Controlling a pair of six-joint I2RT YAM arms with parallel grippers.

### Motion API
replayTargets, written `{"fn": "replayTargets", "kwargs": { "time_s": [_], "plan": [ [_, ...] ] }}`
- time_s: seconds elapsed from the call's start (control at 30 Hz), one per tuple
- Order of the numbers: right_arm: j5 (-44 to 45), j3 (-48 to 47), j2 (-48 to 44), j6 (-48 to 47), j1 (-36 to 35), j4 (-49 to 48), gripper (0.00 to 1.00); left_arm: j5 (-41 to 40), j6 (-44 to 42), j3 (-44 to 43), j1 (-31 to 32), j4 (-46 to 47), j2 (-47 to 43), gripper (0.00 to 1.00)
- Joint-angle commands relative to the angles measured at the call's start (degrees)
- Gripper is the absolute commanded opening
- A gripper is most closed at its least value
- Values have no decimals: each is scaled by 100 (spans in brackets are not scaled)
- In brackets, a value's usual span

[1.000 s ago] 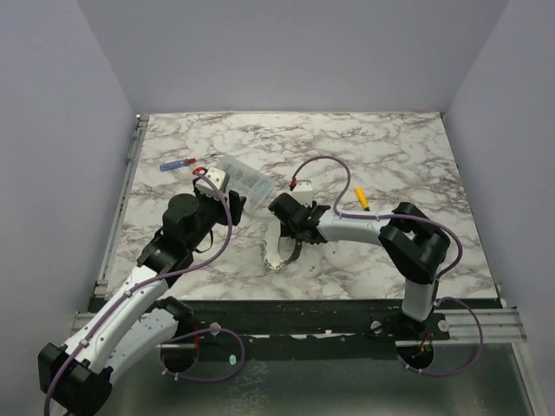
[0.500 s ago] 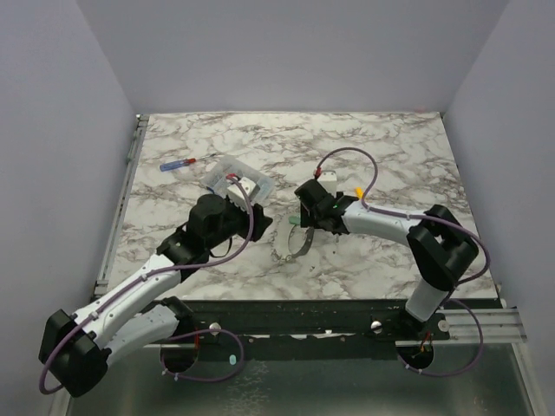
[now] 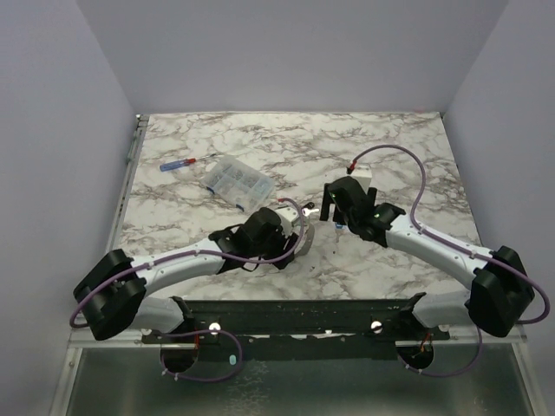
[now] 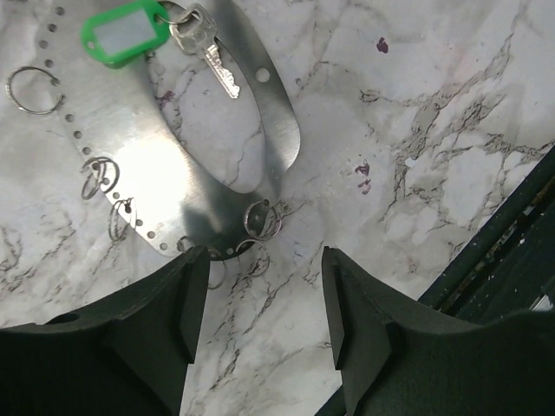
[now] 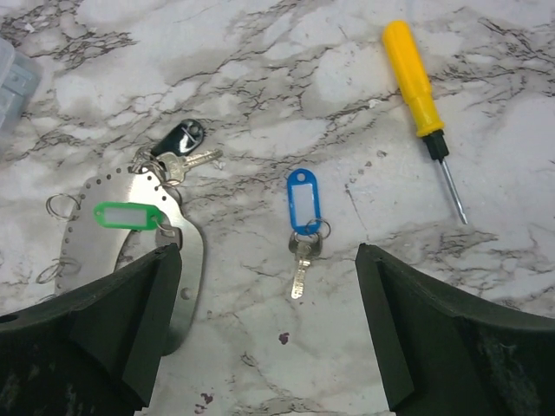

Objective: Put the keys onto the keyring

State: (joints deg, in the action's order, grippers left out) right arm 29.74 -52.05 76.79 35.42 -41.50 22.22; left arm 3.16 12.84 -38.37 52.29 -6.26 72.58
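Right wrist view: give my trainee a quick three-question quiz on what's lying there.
1. True or false: the blue-tag key is already on the keyring.
2. The screwdriver handle is: A red, B yellow, C green.
3. Fill in: the tag lying over the keyring is ____.

Key: 1 false, it lies apart on the marble; 2 B; 3 green.
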Motion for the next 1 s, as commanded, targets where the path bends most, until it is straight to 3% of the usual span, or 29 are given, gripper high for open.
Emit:
{"fn": "replayTargets", "kwargs": {
  "time_s": [0.0,0.5,0.77,0.97],
  "plan": [
    [278,287,-325,-66,63,222,92,-128,66,-443,140,-72,565,57],
    [147,616,-577,-154,68,190,91,-279,74,-790,178,-265,1465,51],
    [158,699,-629,-235,65,137,87,-175,100,-871,202,-327,1748,38],
    [135,731,-580,-246,70,90,85,-172,122,-971,255,-329,1877,34]
  ]
}}
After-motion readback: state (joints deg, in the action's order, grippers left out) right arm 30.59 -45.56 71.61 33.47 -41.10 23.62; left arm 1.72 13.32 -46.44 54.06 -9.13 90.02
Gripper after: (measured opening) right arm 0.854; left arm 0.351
